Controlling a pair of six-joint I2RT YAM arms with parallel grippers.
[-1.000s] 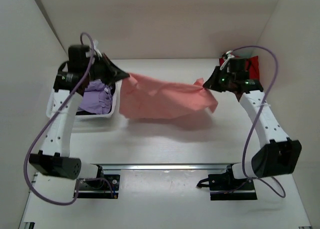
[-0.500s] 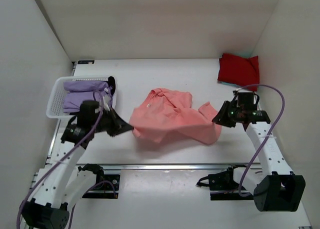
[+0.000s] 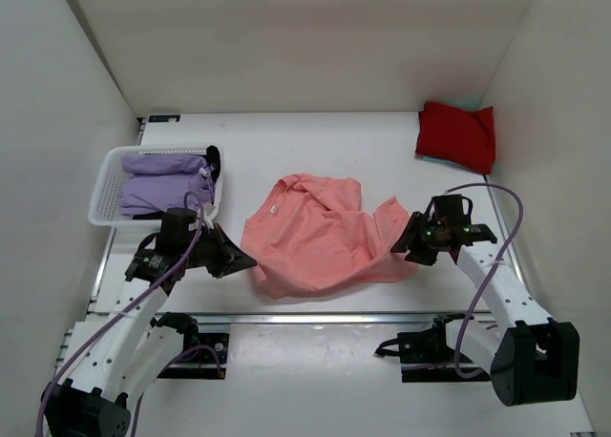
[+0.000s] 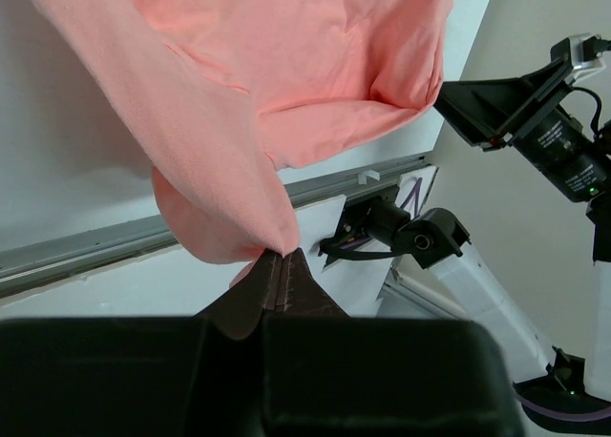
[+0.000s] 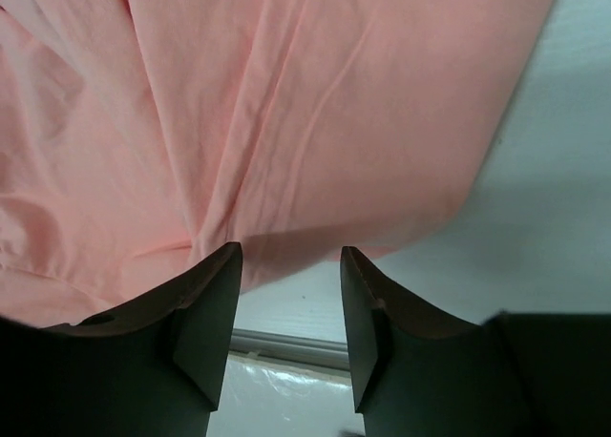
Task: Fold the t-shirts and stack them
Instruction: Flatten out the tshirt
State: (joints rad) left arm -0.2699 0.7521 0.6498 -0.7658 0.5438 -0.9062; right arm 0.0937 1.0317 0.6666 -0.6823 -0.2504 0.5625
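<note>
Salmon-pink t-shirt (image 3: 315, 237) lower, sleeves seemingly hidden

Left arm stretches low across the lower left of the top view, left gripper (image 3: 246, 261) pointing right, fingers (image 4: 253, 289) pinched tight on a fold of the salmon-pink t-shirt (image 3: 310, 241). Right arm bends in from lower right, right gripper (image 3: 399, 248) pointing left, fingers (image 5: 205, 313) spread apart.

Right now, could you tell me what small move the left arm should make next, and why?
Probably open the left gripper: it pinches an edge of the salmon-pink t-shirt, which lies rumpled on the table, while the right gripper is open, holding nothing.
</note>
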